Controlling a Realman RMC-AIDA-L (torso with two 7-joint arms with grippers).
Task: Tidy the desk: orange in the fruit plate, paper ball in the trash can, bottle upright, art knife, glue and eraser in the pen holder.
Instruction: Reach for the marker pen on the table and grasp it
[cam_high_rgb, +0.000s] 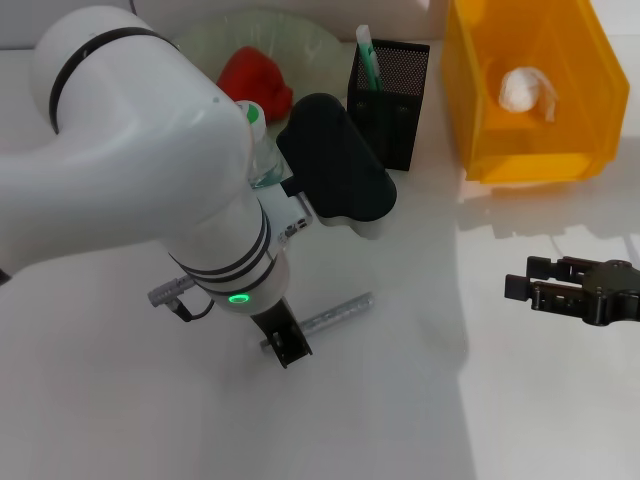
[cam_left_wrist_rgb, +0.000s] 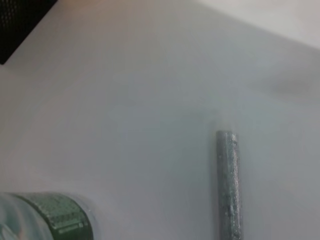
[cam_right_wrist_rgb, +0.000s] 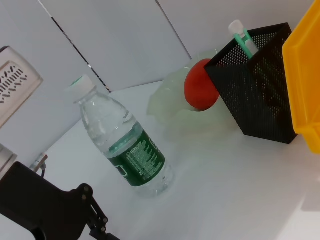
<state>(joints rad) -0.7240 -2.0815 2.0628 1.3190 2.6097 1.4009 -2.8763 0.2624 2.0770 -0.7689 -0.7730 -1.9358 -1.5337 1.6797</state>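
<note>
glue (cam_high_rgb: 335, 316), the slim grey stick, lies flat on the white table (cam_high_rgb: 420, 420) near the front, slanting away toward the right, and the left claw (cam_high_rgb: 283, 342) stands right over its nearer end, pointing down at the table; whether its fingers are spread or closed on the stick i cannot tell, since the big white arm hides most of it. in the left wrist view the same stick (cam_left_wrist_rgb: 228, 185) lies bare on the table with nothing touching the part that shows, and a bit of the bottle's green label sits in the corner. off to the right, at about the same depth, the right claw (cam_high_rgb: 520, 285) hangs just above the table with its black fingers parted and nothing between them, well apart from everything else. farther back, behind the left arm, the bottle (cam_right_wrist_rgb: 122, 142) stands upright on the table, its white-and-green cap on top, clear in the right wrist view and mostly hidden in the head view. beyond it the pen holder (cam_high_rgb: 390, 95), the black mesh box, stands with the art knife (cam_high_rgb: 368, 60) inside it, the mint-green handle and white tip poking out of the top. to its left the orange (cam_high_rgb: 255, 80) rests in the fruit plate (cam_high_rgb: 300, 35), the pale green bowl. at the far right the yellow trash can (cam_high_rgb: 560, 110) holds the paper ball (cam_high_rgb: 525, 90) on its floor.
</note>
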